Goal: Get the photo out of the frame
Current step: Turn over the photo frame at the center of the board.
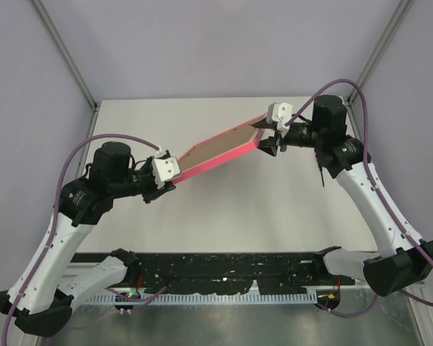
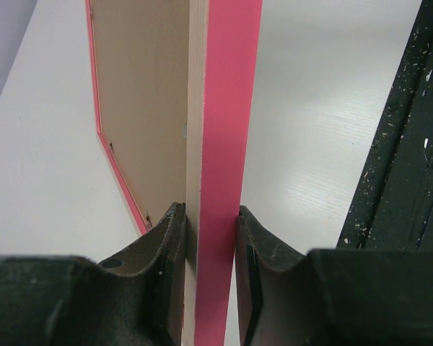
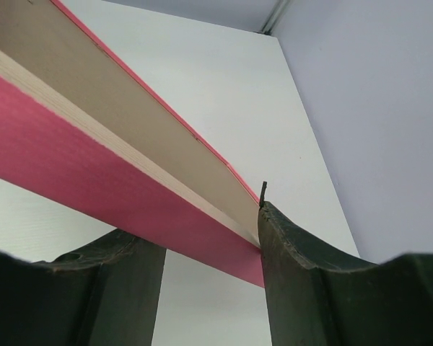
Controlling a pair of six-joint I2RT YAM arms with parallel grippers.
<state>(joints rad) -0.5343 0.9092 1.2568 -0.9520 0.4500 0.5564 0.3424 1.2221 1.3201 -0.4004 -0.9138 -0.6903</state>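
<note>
The thin pink rectangular picture frame (image 1: pixel 224 148) hangs tilted. The left gripper (image 1: pixel 176 176) clamps its near end. The right gripper (image 1: pixel 265 134) grasps its far corner.

Your frame (image 1: pixel 224 148) has a bright pink edge, smooth and matt like a painted coat, with a pale strip of raw wood beside it. Its back board (image 2: pixel 144 108) is plain brown, dull and faintly fibrous. On your left gripper (image 2: pixel 209 210) the fingers (image 2: pixel 159 249) are black moulded plastic with a slightly grainy, scuffed skin; your right gripper (image 3: pixel 202 223) looks the same. The table (image 1: pixel 202 216) is white and matt with a faint wood grain. The cables (image 1: pixel 101 139) are purple with a soft rubbery sheen.
</note>
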